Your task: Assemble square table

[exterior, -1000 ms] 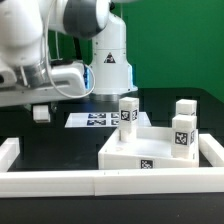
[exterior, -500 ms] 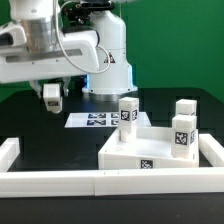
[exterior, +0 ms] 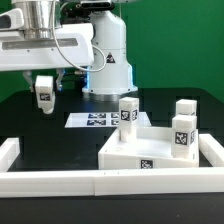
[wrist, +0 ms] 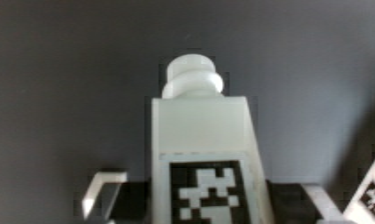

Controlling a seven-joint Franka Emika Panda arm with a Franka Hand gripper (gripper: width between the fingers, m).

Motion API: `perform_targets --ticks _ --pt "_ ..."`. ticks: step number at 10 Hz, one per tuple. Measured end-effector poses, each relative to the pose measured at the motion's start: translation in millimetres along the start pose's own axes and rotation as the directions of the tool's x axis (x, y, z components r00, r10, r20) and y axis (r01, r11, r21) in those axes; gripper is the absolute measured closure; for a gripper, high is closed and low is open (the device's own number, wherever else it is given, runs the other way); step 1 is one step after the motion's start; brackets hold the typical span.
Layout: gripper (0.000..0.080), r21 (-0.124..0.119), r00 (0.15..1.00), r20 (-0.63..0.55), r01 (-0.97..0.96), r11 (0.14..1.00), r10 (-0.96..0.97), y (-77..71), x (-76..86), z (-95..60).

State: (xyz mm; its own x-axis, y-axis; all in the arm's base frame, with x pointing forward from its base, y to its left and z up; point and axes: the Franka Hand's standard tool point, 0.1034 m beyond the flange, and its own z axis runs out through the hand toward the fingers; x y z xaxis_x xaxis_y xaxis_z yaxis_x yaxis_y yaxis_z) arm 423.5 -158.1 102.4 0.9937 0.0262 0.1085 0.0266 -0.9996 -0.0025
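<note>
The square table slab (exterior: 140,152) lies at the front right in the exterior view, white with a raised rim and a tag on its front edge. Three tagged white leg blocks stand on it: one at the left (exterior: 128,112), one at the back right (exterior: 185,107), one at the front right (exterior: 182,134). My gripper (exterior: 44,92) hangs above the black table at the exterior view's left, shut on the fourth leg block (exterior: 44,90). In the wrist view this leg (wrist: 203,125) sits between the fingers (wrist: 106,196), tag facing the camera, its rounded peg end pointing away.
The marker board (exterior: 92,120) lies flat behind the slab, in front of the robot base (exterior: 108,65). White border rails run along the front (exterior: 90,182) and both sides (exterior: 8,152). A white tagged edge (wrist: 372,192) shows at the wrist view's rim.
The gripper with the leg block has risen from low over the table and the arm has swung up; the slab and its three legs have not moved.
</note>
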Motion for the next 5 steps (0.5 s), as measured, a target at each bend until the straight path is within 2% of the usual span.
perform_targets --ticks 1,2,3,5 --pt "0.0509 0.015 0.999 -0.001 -0.042 0.999 0.042 -4.4 -8.1 4.3" --pt "0.0509 0.044 0.996 0.018 -0.091 0.995 0.090 -20.3 -3.3 3.6" --pt "0.0509 0.059 0.996 0.016 -0.093 0.994 0.093 -33.4 6.8 0.8" --pt "0.0509 0.069 0.996 -0.010 -0.086 0.994 0.087 -54.1 31.9 -5.9"
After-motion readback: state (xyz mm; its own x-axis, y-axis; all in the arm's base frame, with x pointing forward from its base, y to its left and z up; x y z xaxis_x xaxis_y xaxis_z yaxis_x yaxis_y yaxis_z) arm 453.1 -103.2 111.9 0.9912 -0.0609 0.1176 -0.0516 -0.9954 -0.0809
